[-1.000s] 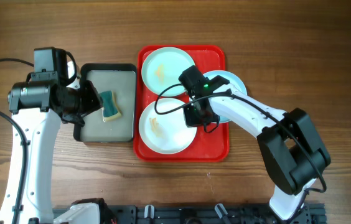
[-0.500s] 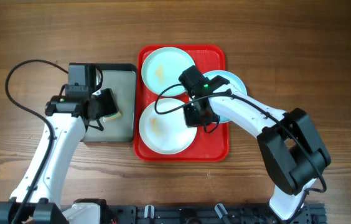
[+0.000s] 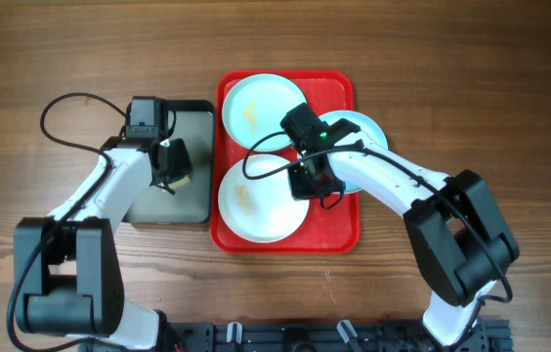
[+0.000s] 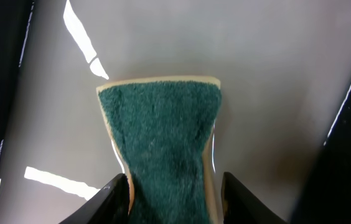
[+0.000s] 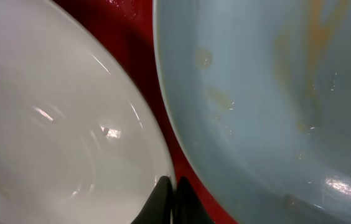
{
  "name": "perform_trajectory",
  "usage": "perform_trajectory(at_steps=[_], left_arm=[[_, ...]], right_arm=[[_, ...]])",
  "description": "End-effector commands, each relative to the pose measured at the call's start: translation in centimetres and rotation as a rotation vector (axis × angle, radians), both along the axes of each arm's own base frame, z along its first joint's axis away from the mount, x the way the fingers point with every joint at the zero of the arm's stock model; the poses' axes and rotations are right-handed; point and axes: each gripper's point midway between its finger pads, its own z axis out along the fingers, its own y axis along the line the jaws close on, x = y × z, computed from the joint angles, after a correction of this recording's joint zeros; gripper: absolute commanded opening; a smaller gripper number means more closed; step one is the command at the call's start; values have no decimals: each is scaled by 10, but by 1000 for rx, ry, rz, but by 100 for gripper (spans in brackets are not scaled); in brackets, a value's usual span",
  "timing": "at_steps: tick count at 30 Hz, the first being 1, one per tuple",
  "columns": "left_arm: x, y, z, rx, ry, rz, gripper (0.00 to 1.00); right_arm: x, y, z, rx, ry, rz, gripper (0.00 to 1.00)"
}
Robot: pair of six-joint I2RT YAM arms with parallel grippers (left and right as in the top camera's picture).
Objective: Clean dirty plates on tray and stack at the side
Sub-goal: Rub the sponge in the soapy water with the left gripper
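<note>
Left claw (image 4: 174, 198) closing on the green sponge (image 4: 160, 130), over the grey tray (image 3: 195, 196) just left of the red tray (image 3: 339, 233); gap visible only from the wrist. Right claw (image 5: 172, 200) closed on the white plate (image 5: 51, 124) rim inside the red tray; smeared aqua plate (image 5: 275, 93) just beside, second aqua plate (image 3: 264, 112) also inside.

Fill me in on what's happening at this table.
The left tool is closing on the green sponge in the grey tray. The right tool pinches the rim of the white plate on the red tray. The far aqua plate and the right aqua plate, which overhangs the tray's edge, show smears. Nothing is stacked at the side yet.
</note>
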Motion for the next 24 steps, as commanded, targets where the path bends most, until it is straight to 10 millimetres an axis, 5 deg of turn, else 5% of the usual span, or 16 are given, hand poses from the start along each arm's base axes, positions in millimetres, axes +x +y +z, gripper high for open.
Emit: perform_trajectory(at_steps=[1, 5, 9, 14, 17, 18, 24], left_arm=[[-2, 5, -10, 33, 20, -2, 44], [-1, 11, -10, 70, 12, 9, 43], [-1, 11, -10, 70, 13, 6, 32], [-10, 11, -17, 72, 38, 5, 34], [-6, 11, -16, 71, 19, 4, 4], [-4, 11, -15, 76, 12, -11, 4], [4, 2, 20, 113, -74, -217, 4]], right_arm=[[2, 0, -3, -11, 2, -3, 5], [3, 1, -3, -9, 0, -3, 5], [2, 0, -3, -11, 3, -3, 5], [2, 0, -3, -11, 2, -3, 5], [2, 0, -3, -10, 2, -3, 5], [2, 0, -3, -10, 2, -3, 5], [2, 0, -3, -10, 2, -3, 4]])
